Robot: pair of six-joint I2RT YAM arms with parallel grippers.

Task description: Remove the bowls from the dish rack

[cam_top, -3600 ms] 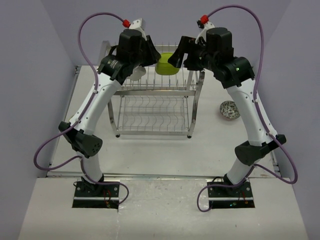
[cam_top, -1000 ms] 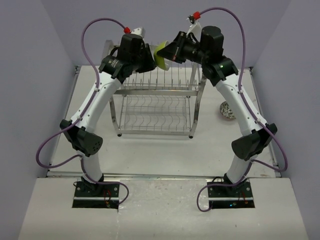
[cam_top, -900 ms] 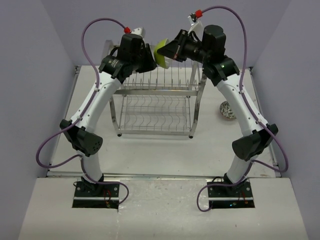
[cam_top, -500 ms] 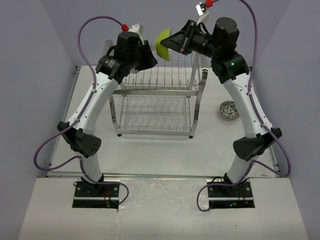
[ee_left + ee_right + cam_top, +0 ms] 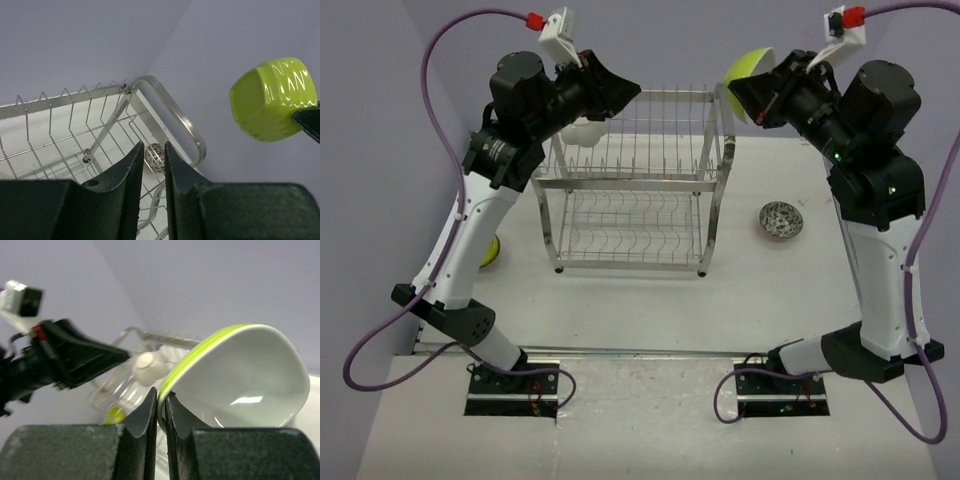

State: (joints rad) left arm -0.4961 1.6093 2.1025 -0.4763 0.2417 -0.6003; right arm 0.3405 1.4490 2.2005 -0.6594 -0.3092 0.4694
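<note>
The right claw (image 5: 161, 395) is clamped on the rim of a squarish lime green bowl (image 5: 235, 375), white inside. It holds the bowl high in the upper right of the overhead frame, above and to the right of the dish rack (image 5: 630, 185). The left claw (image 5: 153, 146), in the upper left of that frame, hangs over the rack's top left corner, jaws a narrow slit apart with nothing between them. Just under it, a white bowl (image 5: 585, 131) sits at the left end of the upper tier. On the surface (image 5: 640, 300), a speckled bowl (image 5: 781, 219) rests right of the rack. A round lime green bowl (image 5: 491, 250) lies at the left, partly hidden by the left arm.
</note>
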